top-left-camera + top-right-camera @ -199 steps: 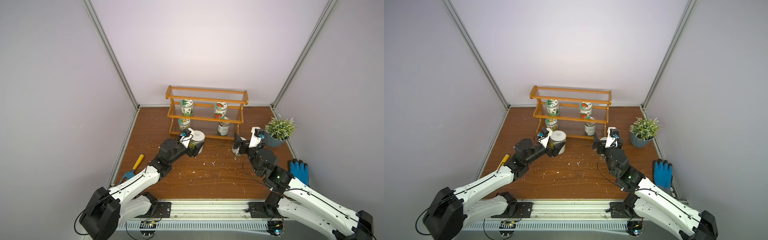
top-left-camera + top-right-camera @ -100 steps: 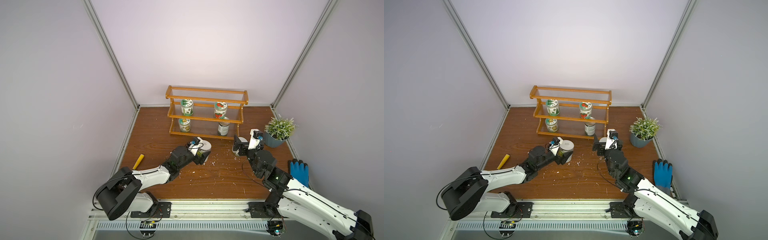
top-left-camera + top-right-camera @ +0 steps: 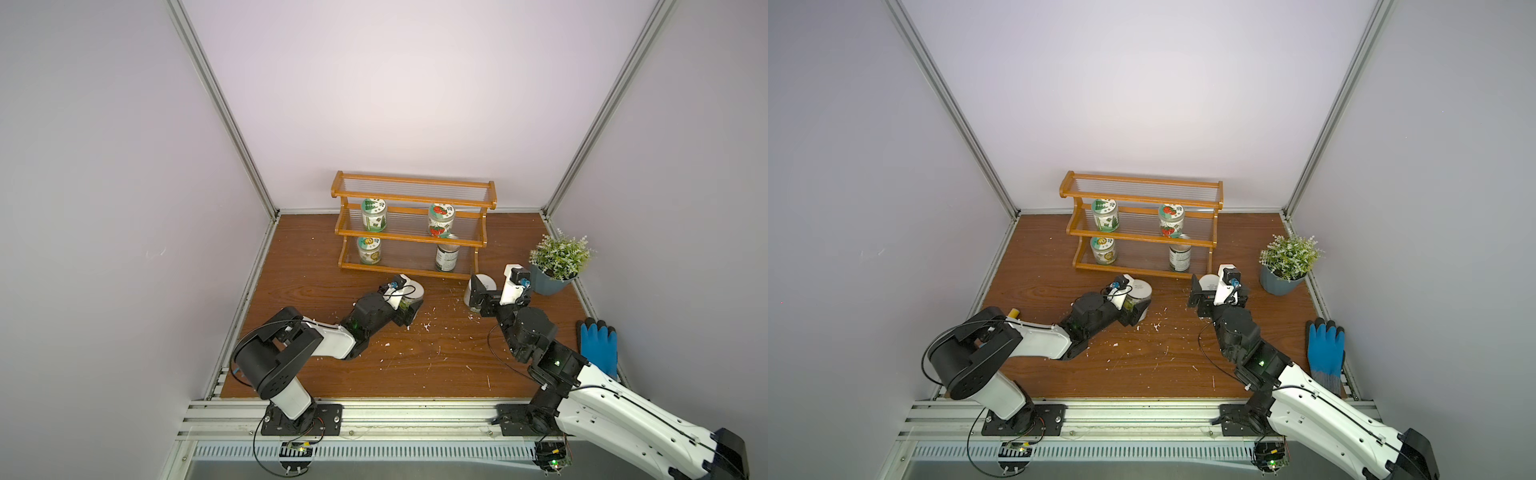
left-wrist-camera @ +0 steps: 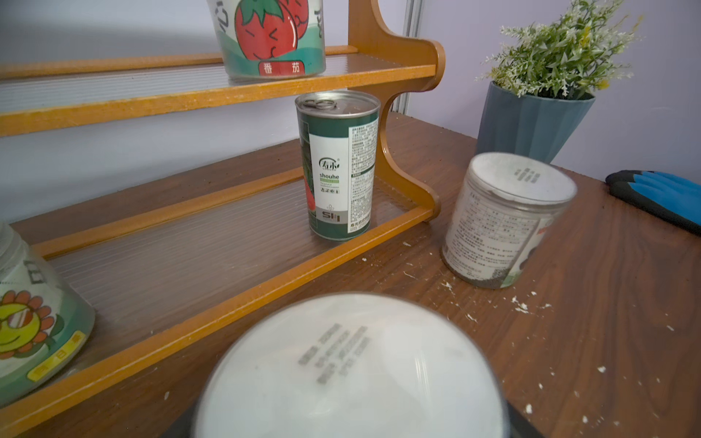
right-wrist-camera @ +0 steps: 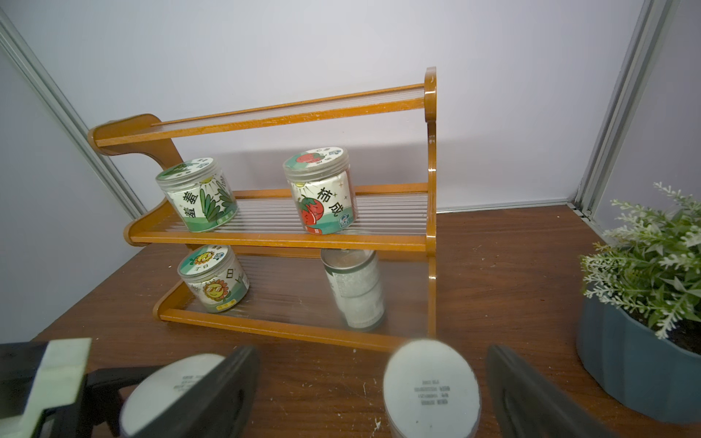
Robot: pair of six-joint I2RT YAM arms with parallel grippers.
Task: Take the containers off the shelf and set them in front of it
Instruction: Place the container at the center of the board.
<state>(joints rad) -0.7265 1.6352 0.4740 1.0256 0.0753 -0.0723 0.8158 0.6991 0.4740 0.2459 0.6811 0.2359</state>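
Observation:
The orange-brown shelf [image 3: 409,239] stands at the back. Its middle tier carries a green-label jar [image 3: 373,214] and a red-label jar [image 3: 441,219]. On the lowest tier are a yellow-label jar [image 3: 369,250] and a metal can [image 4: 339,167]. My left gripper [image 3: 409,305] is shut on a white-lidded jar [image 4: 349,371], low over the table in front of the shelf. Whether that jar touches the table I cannot tell. My right gripper [image 5: 371,379] is open. Another white-lidded jar [image 5: 430,386] stands on the table below its fingers, untouched.
A blue-grey plant pot [image 3: 550,282] stands at the right, close to my right wrist. A blue glove [image 3: 598,345] lies by the right edge. A yellow handle [image 3: 1015,311] peeks out behind my left arm. White crumbs litter the wooden table [image 3: 415,365].
My left gripper has lowered its jar towards the table, slightly forward and to the right, while the arm folded at the elbow. The right gripper has stayed open in place.

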